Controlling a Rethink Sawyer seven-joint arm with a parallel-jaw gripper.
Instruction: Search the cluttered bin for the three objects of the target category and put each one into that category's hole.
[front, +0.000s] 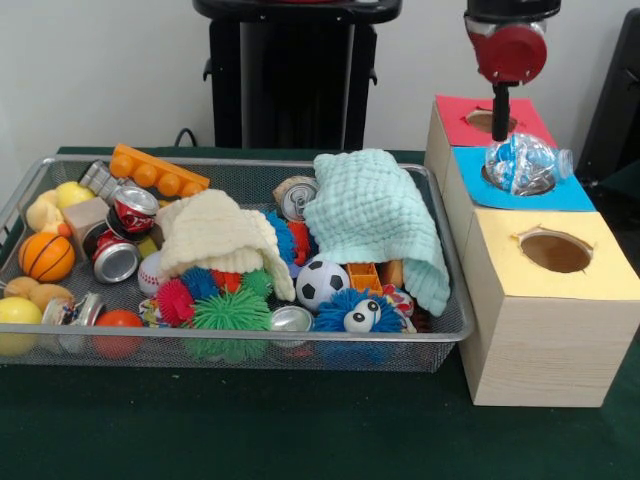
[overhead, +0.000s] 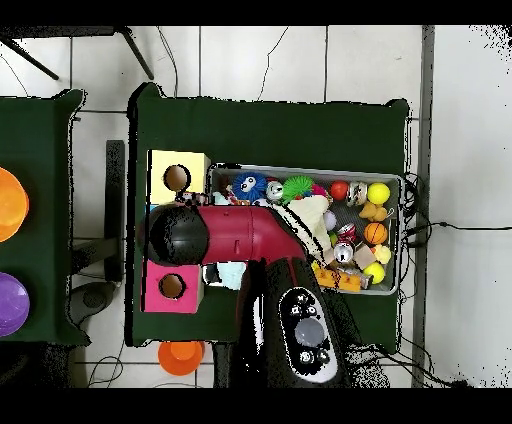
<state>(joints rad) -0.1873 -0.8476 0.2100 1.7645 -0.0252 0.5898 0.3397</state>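
One crushed plastic bottle (front: 524, 163) lies on the blue box's hole (front: 515, 180), unsunk | gripper (front: 499, 120) at its 12 o'clock, touching, grip unreadable | probably placed for dropping | bin (front: 452, 318) at 9 o'clock holds cans beside cloths

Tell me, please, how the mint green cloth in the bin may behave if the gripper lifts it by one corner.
The mint green cloth drapes in soft folds over the toys, so it would probably hang limp rather than stay flat. It looks thin, so likely light. Its edge lies against the wire bin wall and might drag or snag there.
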